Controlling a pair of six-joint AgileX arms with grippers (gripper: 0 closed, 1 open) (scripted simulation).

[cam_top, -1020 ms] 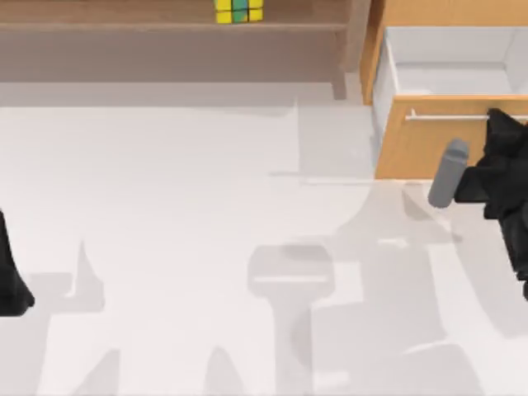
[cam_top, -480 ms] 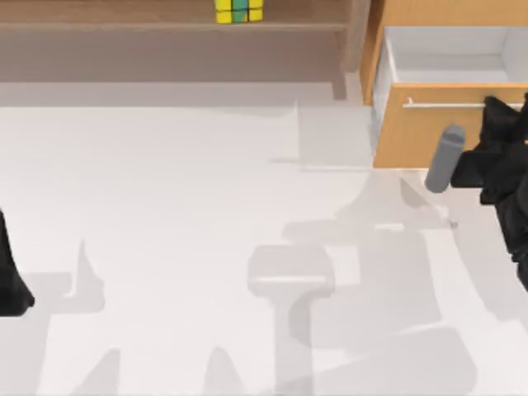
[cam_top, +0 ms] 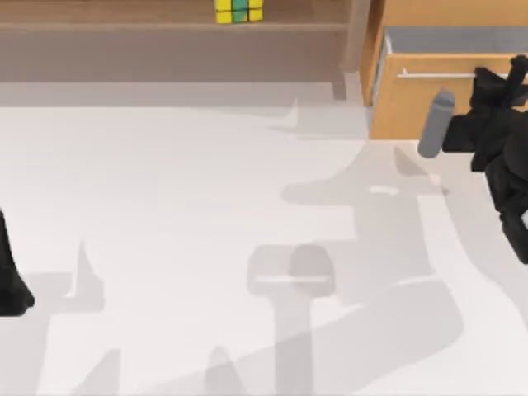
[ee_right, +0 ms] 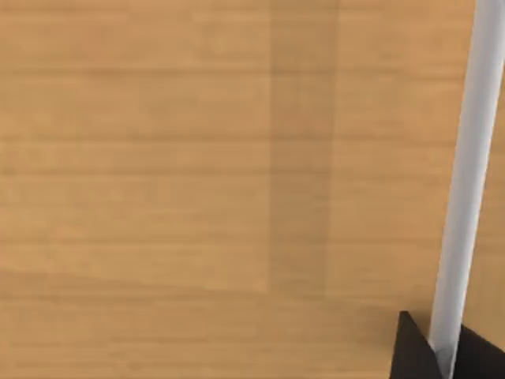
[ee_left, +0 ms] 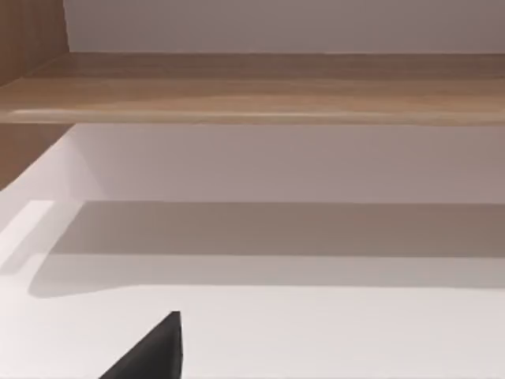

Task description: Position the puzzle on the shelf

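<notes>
The small yellow-and-green gridded puzzle cube (cam_top: pixel 239 11) sits on a board of the long light-brown wooden shelf (cam_top: pixel 124 16), at the far edge of the white table (cam_top: pixel 181 206). The right gripper (cam_top: pixel 499 87) is at the orange-wood drawer cabinet (cam_top: pixel 412 103), fingers clamped on its thin metal handle (ee_right: pixel 465 181) (drawer slightly open). The left arm (cam_top: pixel 10 272) is parked at the table's left edge.

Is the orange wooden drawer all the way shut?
No, slightly open. The orange wooden drawer juts forward, a grey strip of its inside showing behind its front; the right gripper is at its handle.
</notes>
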